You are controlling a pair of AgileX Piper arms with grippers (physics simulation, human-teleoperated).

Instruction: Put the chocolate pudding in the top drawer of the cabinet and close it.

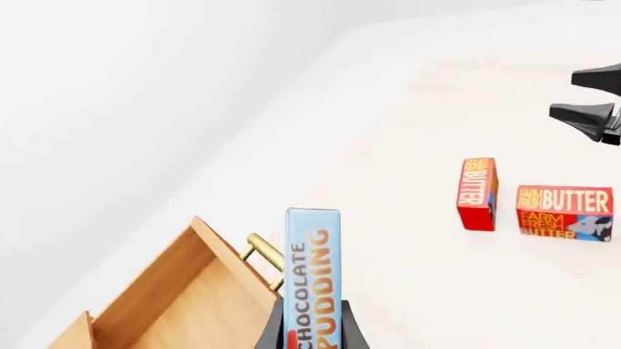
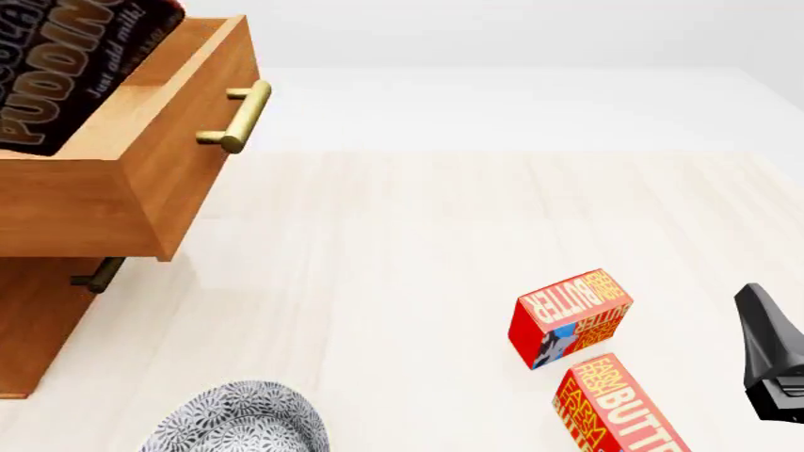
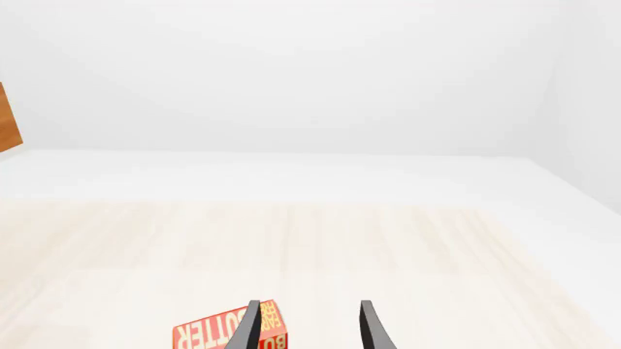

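My left gripper (image 1: 313, 339) is shut on the chocolate pudding (image 1: 313, 270), which stands upright between its black fingers (image 1: 275, 329). In the front view the chocolate pudding (image 2: 70, 66) hangs tilted over the pulled-out top drawer (image 2: 149, 184) of the cabinet (image 2: 36, 325); the left gripper itself is out of that frame. The top drawer (image 1: 170, 294) gapes open beside the box, its brass handle (image 1: 262, 253) close by. My right gripper (image 3: 310, 327) is open and holds nothing, low at the table's right (image 2: 773, 353).
Two red-and-yellow butter boxes (image 2: 568, 318) (image 2: 616, 412) lie on the table left of the right gripper. A patterned grey bowl (image 2: 239, 422) sits at the near edge. The lower drawer's handle (image 2: 98, 274) shows under the open drawer.
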